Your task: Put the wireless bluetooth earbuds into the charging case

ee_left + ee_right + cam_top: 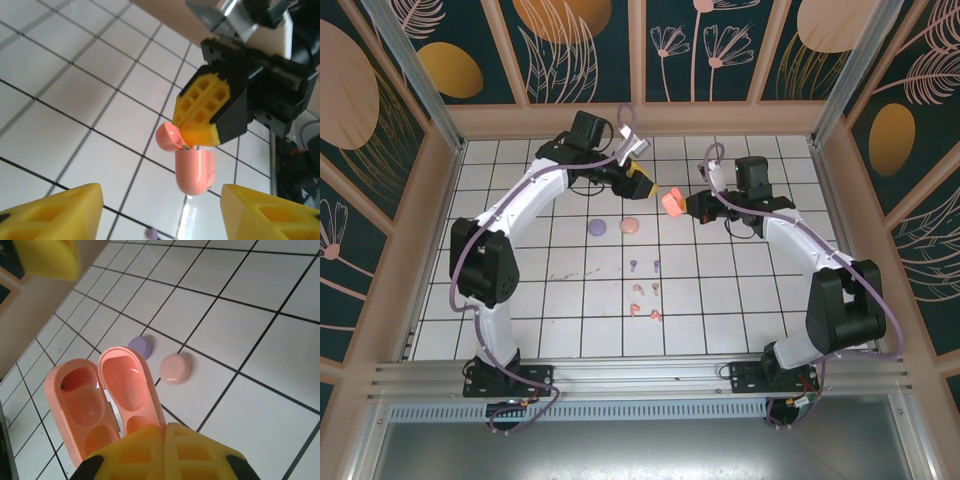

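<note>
Right jaws on coral case (130, 390) (lid open)

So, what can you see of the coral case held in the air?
The coral charging case is small, rounded, glossy plastic. It stands open on its hinge; both halves show hollow insides that look empty. The right gripper pinches it, holding it above the white tiles. Nothing else touches it.

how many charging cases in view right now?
3. Coral case, lid open, held in the right gripper; lilac case and pink case lie closed, side by side on the tiles. The arms could hide more.
</note>
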You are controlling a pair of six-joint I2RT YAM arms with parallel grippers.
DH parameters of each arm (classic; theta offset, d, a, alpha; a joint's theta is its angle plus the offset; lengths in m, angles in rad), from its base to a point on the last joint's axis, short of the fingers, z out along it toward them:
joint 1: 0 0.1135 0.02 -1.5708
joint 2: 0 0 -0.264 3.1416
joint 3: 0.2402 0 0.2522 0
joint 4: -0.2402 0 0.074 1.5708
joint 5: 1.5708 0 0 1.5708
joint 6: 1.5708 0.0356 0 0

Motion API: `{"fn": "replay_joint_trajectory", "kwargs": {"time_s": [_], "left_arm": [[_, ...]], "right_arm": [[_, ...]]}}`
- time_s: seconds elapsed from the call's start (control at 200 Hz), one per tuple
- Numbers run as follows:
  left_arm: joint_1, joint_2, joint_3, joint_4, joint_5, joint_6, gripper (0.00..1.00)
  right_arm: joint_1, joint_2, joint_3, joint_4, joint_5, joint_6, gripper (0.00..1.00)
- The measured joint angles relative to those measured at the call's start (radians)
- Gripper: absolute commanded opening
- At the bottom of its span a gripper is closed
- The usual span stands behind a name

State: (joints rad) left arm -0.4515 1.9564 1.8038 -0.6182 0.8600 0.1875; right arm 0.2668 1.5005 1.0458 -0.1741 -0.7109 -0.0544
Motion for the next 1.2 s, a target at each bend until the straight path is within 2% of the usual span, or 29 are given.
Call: {"fn": "replay_joint_trajectory", "kwargs": {"time_s": [0.245,0.515,0.931,1.201], "left_arm": [[0.0,0.048,0.026,-0.149,0.09,0.086,0.6],[0.0,0.049,0.026,-0.18,0.154,0.117,0.58],[0.001,0.061,0.014,-0.209,0.181,0.156,0.54],[0.001,0.087,0.008,-0.217,0.199,0.161,0.48]], "right_arm": [[0.046,0.04,0.045,-0.053,-0.032,-0.048,0.0],[0.082,0.062,0.081,-0.061,-0.041,-0.056,0.0],[0.084,0.074,0.106,-0.063,-0.043,-0.056,0.0],[0.105,0.085,0.134,-0.063,-0.042,-0.056,0.0]]}}
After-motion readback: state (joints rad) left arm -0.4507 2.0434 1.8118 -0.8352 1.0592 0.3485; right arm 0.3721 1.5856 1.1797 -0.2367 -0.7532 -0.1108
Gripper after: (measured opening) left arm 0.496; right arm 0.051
